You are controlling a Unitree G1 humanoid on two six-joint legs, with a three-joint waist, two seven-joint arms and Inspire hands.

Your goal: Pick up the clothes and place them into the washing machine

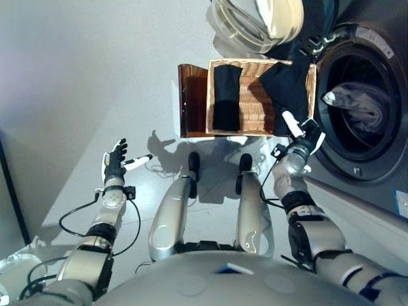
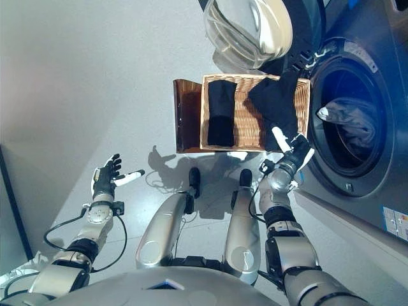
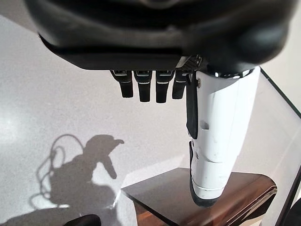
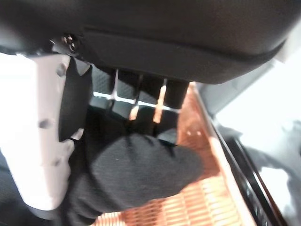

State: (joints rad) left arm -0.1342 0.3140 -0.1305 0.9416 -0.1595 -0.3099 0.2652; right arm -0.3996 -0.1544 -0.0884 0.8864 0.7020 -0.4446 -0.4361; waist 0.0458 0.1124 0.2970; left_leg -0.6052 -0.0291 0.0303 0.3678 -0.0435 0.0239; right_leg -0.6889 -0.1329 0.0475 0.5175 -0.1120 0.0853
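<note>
Reaching our right hand (image 1: 303, 141) into the wicker basket (image 1: 255, 102), fingers curled on the dark garment (image 1: 287, 89), washer drum (image 1: 357, 108) just to its right, left hand (image 1: 116, 163) open.

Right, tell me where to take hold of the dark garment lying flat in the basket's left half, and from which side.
Probably best taken at the near end of the folded dark garment, coming from above over the wicker basket front rim. It lies flat as a long strip with both ends exposed. The right hand is already at the other dark garment; the left hand hangs open.
</note>
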